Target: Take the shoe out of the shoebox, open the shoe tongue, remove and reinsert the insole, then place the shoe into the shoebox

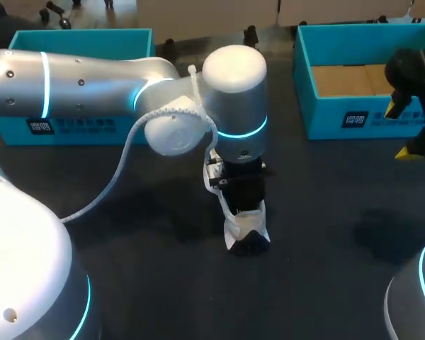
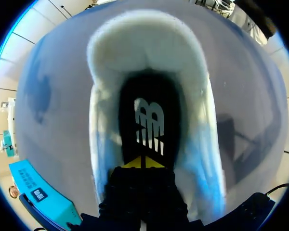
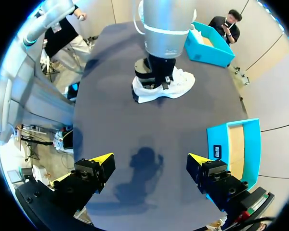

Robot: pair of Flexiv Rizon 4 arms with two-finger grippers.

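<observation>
Shoe (image 1: 246, 230) out, mid-desk. Left jaws together inside it, over insole (image 2: 149, 126); insole steps, reboxing into shoebox (image 1: 326, 117) likely pending. Right jaws apart.

You're working over a dark worktop (image 1: 127, 283): matte, plain, one even charcoal tone across the bare parts. In the head view it runs out of frame on the near side and on both flanks. Light reads soft. A blurred shadow (image 1: 389, 234) lies on the surface toward your right, with diffuse edges and only slightly darker than the worktop around it. The surface looks flat and level.
</observation>
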